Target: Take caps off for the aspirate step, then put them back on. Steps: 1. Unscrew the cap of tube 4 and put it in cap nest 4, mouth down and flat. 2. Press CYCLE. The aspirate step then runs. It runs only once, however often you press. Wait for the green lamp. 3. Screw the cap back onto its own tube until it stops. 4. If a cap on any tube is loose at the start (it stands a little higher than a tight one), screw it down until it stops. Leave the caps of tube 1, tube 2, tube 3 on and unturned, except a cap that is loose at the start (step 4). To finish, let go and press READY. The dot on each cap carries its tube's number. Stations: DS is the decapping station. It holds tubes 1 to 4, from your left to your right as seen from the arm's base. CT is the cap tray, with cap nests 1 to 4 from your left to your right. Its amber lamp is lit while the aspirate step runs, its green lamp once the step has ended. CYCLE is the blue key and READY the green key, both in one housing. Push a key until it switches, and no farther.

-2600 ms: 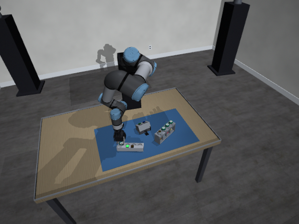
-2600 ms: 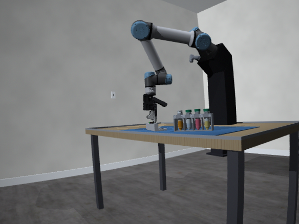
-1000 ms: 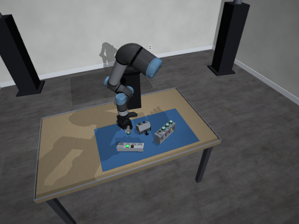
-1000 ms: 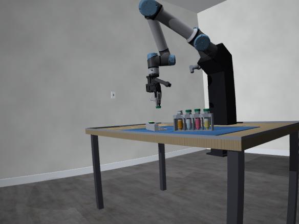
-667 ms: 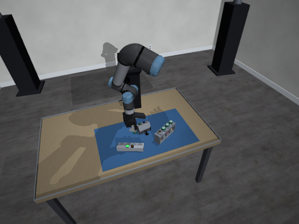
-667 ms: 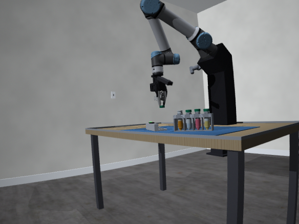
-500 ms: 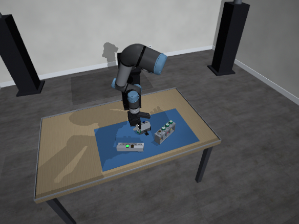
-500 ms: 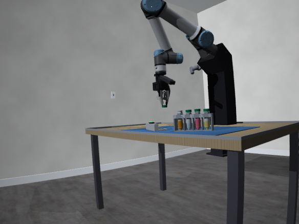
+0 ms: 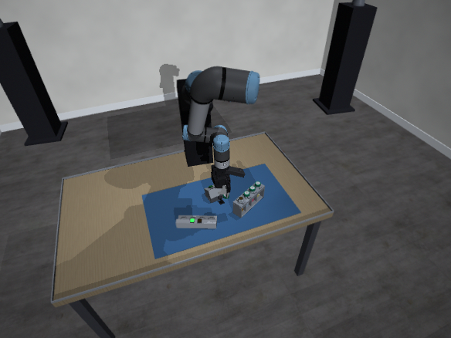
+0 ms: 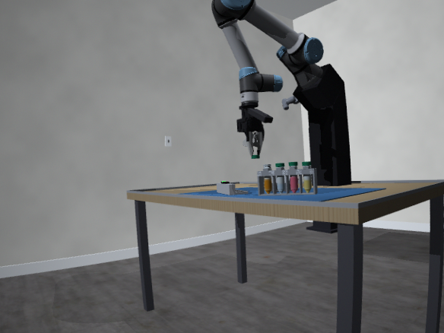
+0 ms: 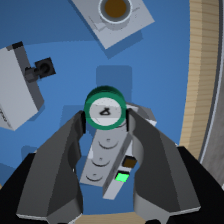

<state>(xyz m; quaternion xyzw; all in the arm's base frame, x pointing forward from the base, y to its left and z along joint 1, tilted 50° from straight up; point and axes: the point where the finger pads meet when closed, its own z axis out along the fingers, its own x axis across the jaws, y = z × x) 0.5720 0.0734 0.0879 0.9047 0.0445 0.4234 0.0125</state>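
the job now is step 3, putting the cap back on tube 4. the green lamp (image 9: 192, 221) (image 10: 224, 182) (image 11: 122, 176) is lit on the tray (image 9: 196, 225) (image 10: 226, 188) (image 11: 116, 150), so the aspirate step looks done and cycle needs no more pushes. the gripper (image 9: 226, 194) (image 10: 255, 153) (image 11: 105, 111) is mostly closed, with its two tips snug on the sides of cap 4 (image 10: 255, 156) (image 11: 105, 111). the cap is up in the air, with its number dot on top. tube 4 (image 9: 241, 198) (image 10: 267, 185) (image 11: 115, 8) stands with no cap in the rack (image 9: 236, 208) (image 10: 259, 184) (image 11: 107, 42). the other caps (image 9: 252, 188) (image 10: 293, 163) are on their tubes. they look about level, but they are small from here, so one could be a bit loose. next, the arm should go over tube 4, line the cap up with its mouth, come down straight and turn it until it stops. if the cap goes on crooked, it may catch and not screw down. after that, the gripper can let go, and ready on the key box (image 9: 211, 194) (image 11: 17, 90) can be pushed, once any loose cap is tight.

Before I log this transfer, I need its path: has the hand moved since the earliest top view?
Yes. Then the hand was at the cap tray; now it is near the decapping station.
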